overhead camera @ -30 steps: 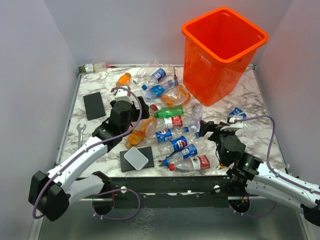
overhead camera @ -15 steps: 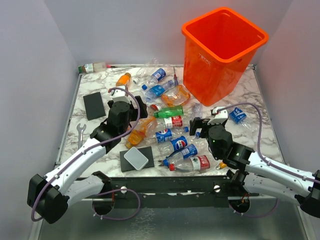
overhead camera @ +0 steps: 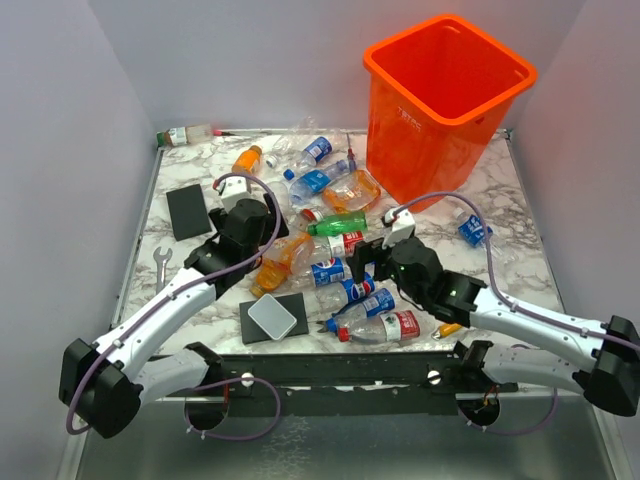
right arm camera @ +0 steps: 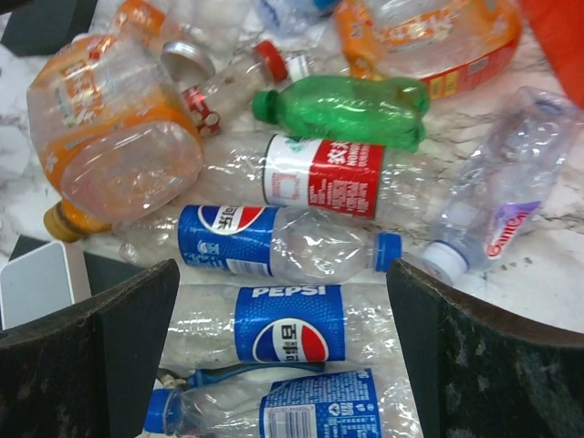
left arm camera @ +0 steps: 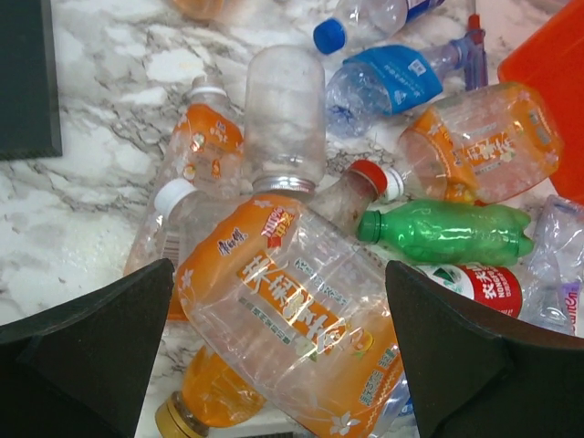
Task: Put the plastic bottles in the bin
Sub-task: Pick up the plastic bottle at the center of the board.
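Left about 15 crushed plastic bottles [overhead camera: 328,270] mid-frame, 0 visible in tall orange plastic bin [overhead camera: 420,150] upper right; held left gripper [left arm camera: 283,365] and right gripper [right arm camera: 283,356] open, empty.

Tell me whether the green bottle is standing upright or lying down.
Lying down: the green bottle is on its side, length flat along the table, cap on.

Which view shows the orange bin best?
Top external: the large orange plastic bin shows whole, rim to base. The left wrist catches only part of its wall, and the right wrist shows just a corner sliver.
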### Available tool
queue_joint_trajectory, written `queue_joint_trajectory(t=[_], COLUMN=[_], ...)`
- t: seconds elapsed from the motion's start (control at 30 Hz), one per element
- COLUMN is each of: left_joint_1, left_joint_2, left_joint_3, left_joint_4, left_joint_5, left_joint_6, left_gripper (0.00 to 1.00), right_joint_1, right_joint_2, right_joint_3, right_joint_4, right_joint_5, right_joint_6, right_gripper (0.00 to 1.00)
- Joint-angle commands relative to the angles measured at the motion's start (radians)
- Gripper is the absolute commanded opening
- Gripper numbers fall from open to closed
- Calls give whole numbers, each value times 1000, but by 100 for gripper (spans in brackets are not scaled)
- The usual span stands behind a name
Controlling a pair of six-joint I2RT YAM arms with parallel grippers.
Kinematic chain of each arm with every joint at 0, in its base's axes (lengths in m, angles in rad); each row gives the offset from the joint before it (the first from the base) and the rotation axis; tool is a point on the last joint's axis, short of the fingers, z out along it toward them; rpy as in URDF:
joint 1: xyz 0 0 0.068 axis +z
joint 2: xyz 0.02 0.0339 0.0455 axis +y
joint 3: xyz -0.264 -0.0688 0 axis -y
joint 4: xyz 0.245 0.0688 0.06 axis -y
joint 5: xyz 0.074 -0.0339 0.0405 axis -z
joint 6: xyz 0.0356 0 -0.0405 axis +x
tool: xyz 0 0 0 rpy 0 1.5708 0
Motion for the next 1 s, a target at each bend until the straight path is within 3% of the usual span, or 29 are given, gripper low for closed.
queue_joint_trajectory(t=[0.0,0.13,0.27,0.43,0.63,0.97], left_joint_1=[12,38,69,119,163,237], left_joint_2=[21,-51,-103,-131,-124,-55], left_joint_3=[30,-27,-72,-127,-185,-304], left_joint_4=[-147,-150,-151,-146,-102,98], left_joint_5=[51,36,71,177,335,530], left_joint_6=[-159,-196,-173,-198,-281,-419], left_gripper=[99,99,99,98,98,98], right_joint_1=[4,-35,-153,-176,-176,-187], right_joint_2=[95,244,345,480,613,678], right_joint_3=[75,188,225,318,389,379], right_joint_4=[37,31,111,166,171,208], right_joint_5=[-166,-246,-486,-678,-709,-707], right_joint_6=[-17,4,113,184,245,314], right_gripper=[100,100,100,100,99,96])
